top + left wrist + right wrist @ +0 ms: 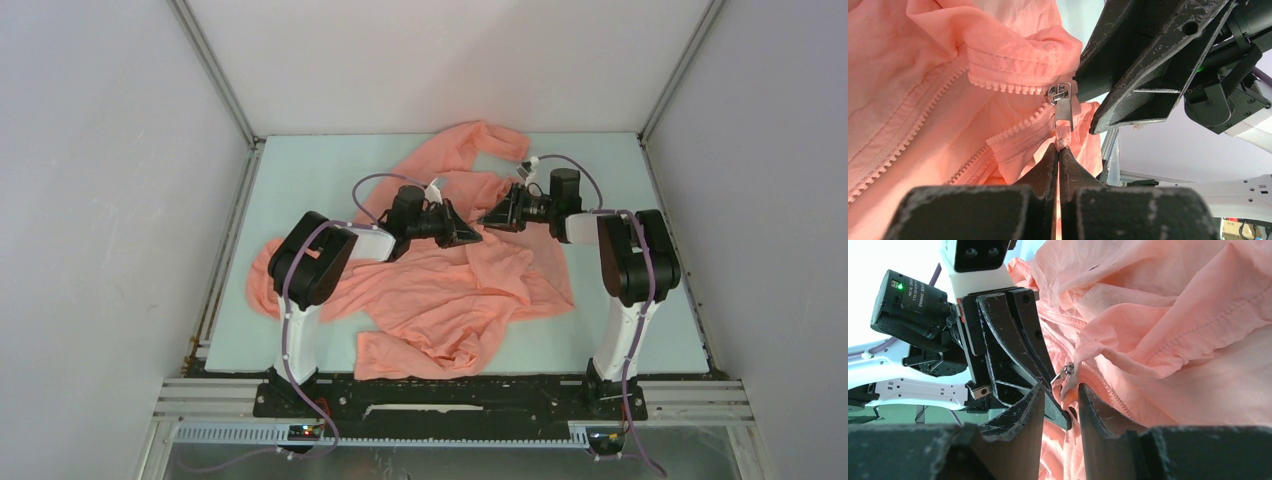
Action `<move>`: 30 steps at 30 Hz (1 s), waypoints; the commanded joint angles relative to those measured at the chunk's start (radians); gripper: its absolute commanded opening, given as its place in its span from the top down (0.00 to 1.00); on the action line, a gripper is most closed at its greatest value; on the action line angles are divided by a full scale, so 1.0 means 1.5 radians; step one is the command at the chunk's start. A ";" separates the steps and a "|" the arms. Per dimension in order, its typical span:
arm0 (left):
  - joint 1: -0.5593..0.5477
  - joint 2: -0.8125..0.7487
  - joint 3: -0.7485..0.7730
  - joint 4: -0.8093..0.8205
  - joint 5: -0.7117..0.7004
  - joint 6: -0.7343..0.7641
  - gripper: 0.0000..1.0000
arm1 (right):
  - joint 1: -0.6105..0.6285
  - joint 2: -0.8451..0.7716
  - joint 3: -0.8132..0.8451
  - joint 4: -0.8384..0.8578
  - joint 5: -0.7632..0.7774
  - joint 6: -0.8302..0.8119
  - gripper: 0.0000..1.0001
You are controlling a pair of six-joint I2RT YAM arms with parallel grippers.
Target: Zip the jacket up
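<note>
Though crumpled — zipper pull [1063,110] tip-down

The salmon-orange jacket [450,290] lies crumpled and unzipped on the pale table [300,180], one sleeve toward the far edge; its metal zipper pull [1063,107] hangs at the teeth's end.

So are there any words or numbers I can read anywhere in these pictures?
White print on the black cylindrical motor housing of the left arm, by a green light: too small and blurred to read.
Salmon-orange thin fabric jacket: no words show.
Silver metal zipper pull: no marking readable.
</note>
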 commanded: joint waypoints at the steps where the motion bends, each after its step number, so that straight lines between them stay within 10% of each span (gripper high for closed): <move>1: 0.006 -0.015 -0.011 0.034 0.016 -0.003 1.00 | 0.007 -0.007 0.001 0.039 -0.010 0.000 0.68; 16: 0.006 -0.017 -0.013 0.038 0.020 -0.002 1.00 | 0.007 -0.007 0.001 0.016 0.006 -0.010 0.74; 30: 0.009 -0.033 -0.024 0.016 0.014 0.005 1.00 | 0.003 -0.017 0.022 -0.056 0.052 -0.044 1.00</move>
